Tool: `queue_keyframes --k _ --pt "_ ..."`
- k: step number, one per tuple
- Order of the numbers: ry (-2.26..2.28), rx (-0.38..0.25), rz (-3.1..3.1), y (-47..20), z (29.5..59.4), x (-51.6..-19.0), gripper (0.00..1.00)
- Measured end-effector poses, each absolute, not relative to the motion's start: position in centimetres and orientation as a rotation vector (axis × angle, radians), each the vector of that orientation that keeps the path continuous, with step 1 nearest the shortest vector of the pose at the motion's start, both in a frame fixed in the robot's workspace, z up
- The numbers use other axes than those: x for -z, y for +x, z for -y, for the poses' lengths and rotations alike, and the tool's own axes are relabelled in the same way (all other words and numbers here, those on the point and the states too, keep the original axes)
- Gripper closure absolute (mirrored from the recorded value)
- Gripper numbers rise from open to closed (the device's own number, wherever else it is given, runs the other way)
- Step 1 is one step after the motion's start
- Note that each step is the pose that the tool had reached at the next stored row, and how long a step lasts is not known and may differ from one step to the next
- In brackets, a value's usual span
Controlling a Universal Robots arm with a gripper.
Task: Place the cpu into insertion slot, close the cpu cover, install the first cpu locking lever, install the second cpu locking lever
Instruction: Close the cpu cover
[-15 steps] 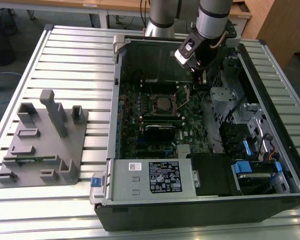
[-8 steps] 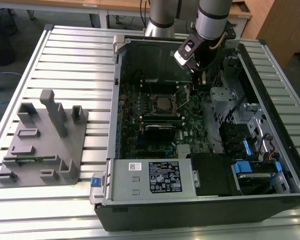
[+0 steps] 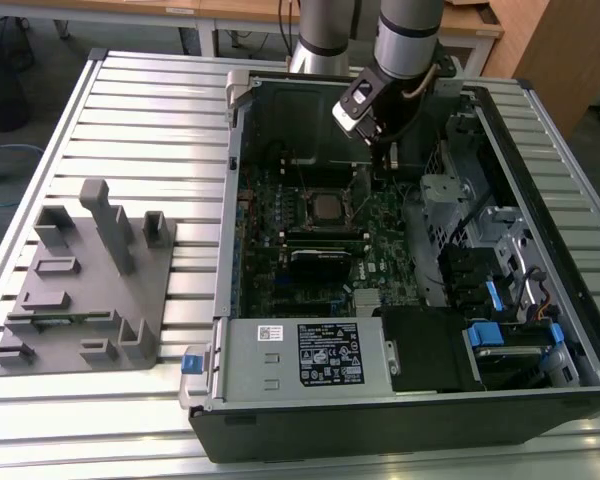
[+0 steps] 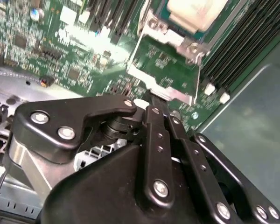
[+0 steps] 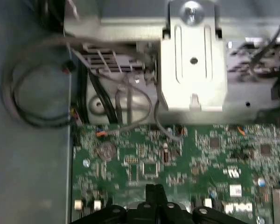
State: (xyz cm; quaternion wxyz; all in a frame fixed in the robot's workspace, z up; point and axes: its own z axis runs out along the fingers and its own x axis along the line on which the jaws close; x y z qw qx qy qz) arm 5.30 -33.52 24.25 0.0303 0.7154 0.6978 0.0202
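The cpu (image 3: 327, 207), a pale silver square, lies in the dark-rimmed insertion slot (image 3: 308, 208) on the green board. It shows pale in the second wrist view too, cpu (image 4: 196, 11). The cpu cover (image 4: 161, 86), a thin silver frame with green board showing through its cut-out, is swung open away from the cpu toward my gripper. My gripper (image 3: 391, 160) hangs over the board to the exterior view's right of the slot. Its black fingers are shut together, gripper (image 4: 154, 103), with the tips at the cover's free edge. Nothing shows between the fingers in the first wrist view, gripper (image 5: 155, 189).
The grey power supply box (image 3: 300, 355) fills the case's near side. A metal drive cage (image 3: 450, 200) and blue-tabbed bays (image 3: 500, 340) stand to the exterior view's right. Long memory slots (image 4: 242, 42) run beside the socket. Loose cables (image 5: 32, 93) and a grey fixture (image 3: 85, 280) lie nearby.
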Motion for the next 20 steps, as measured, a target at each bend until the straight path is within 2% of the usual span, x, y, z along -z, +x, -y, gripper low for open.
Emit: queue_keyframes --k 20 --pt "2.195 -0.079 -2.141 0.4 33.4 -23.9 0.89"
